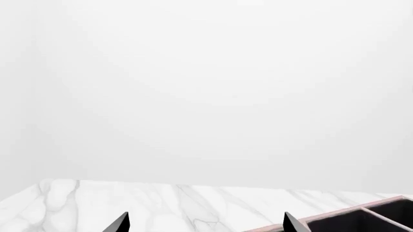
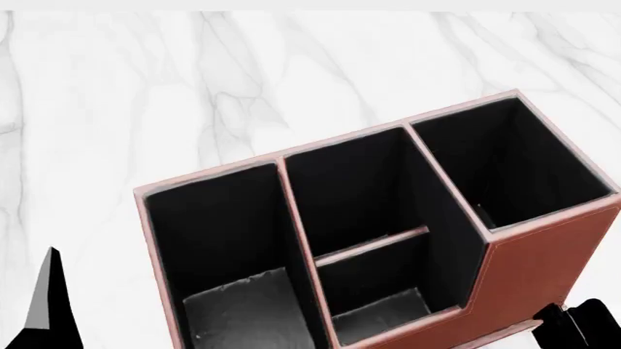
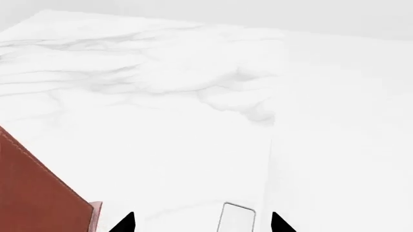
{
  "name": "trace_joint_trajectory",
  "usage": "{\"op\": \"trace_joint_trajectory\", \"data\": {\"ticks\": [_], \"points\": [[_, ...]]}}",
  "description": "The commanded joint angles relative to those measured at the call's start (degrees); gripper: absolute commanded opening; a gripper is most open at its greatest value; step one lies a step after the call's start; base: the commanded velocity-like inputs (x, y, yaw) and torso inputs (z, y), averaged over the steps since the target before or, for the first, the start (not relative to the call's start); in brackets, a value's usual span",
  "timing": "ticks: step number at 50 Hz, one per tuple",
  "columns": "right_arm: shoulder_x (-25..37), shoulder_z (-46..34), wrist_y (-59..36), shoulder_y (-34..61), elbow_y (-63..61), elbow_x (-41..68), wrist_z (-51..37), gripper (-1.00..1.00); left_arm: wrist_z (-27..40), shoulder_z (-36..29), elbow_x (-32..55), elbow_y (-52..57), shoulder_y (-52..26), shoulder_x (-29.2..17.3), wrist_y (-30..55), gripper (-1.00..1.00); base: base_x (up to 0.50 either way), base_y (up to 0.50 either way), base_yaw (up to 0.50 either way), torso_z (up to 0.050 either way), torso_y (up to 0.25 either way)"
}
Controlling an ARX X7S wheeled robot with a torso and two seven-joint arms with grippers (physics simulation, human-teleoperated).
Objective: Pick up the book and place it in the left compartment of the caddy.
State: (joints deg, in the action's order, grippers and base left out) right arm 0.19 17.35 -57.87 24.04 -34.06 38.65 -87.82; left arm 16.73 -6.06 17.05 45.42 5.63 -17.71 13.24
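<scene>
reddish-brown caddy [image 2: 543, 254] sits on marble table [image 2: 194, 87], left compartment [image 2: 228, 247] bare; both claws' tips spread wide, gripping nothing.

The caddy [image 2: 543, 254] stands on the tabletop [image 2: 194, 87], turned at a slant in the head view. The left compartment [image 2: 228, 269] runs the caddy's whole depth along its left side. To its right lie two short bays, one behind the other, split by a crossbar [image 2: 374, 246]. Right of those sits the square tall-walled bay [image 2: 514, 163], set farthest back. The left end effector [image 1: 205, 223] is near the caddy's rim; the right end effector [image 3: 203, 223] is just beside its outer wall.
</scene>
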Motion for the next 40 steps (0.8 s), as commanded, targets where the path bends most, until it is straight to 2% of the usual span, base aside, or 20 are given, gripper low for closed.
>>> {"op": "trace_joint_trajectory", "data": {"ticks": [1, 12, 17, 18, 19, 35, 36, 40], "points": [[-0.2, 3.1, -0.1, 0.3, 3.5, 5.0, -2.2, 1.00, 0.3, -0.4, 0.2, -0.1, -0.1, -0.4, -0.2, 1.00, 0.00, 0.00, 0.00, 0.000, 0.000], [-0.2, 3.8, 1.9, 0.1, 5.5, 6.5, -2.2, 1.00, 0.7, -0.6, 0.5, 0.1, -0.3, -0.8, 0.1, 1.00, 0.00, 0.00, 0.00, 0.000, 0.000], [-0.2, 3.2, 5.6, -0.6, 7.0, 7.3, -2.2, 1.00, 0.6, -0.7, 0.5, -0.4, -0.1, -0.9, -0.6, 1.00, 0.00, 0.00, 0.00, 0.000, 0.000], [-0.2, 2.7, 7.7, -0.9, 7.7, 7.9, -2.2, 1.00, 0.0, -1.1, -0.4, -2.3, 0.8, -0.5, -3.2, 1.00, 0.00, 0.00, 0.00, 0.000, 0.000], [-0.2, 2.2, 10.6, -1.6, 8.1, 8.6, -2.2, 1.00, 0.4, -0.9, 0.1, -1.3, 0.5, -0.7, -2.0, 1.00, 0.00, 0.00, 0.00, 0.000, 0.000], [-0.2, 2.0, 16.7, -3.2, 9.1, 2.9, -2.2, 1.00, 1.2, -0.9, 0.8, -0.3, 0.1, -1.4, -1.0, 1.00, 0.00, 0.00, 0.00, 0.000, 0.000], [-0.2, 1.0, 14.4, -2.4, 7.8, 0.6, -2.2, 1.00, 1.2, -0.9, 0.7, -0.7, 0.0, -1.4, -1.2, 1.00, 0.00, 0.00, 0.00, 0.000, 0.000], [-0.2, -0.4, 17.7, -3.1, 7.8, -1.2, -2.2, 1.00, 0.2, -1.5, -0.6, -3.6, 1.4, -0.9, -5.3, 1.00, 0.00, 0.00, 0.00, 0.000, 0.000]]}}
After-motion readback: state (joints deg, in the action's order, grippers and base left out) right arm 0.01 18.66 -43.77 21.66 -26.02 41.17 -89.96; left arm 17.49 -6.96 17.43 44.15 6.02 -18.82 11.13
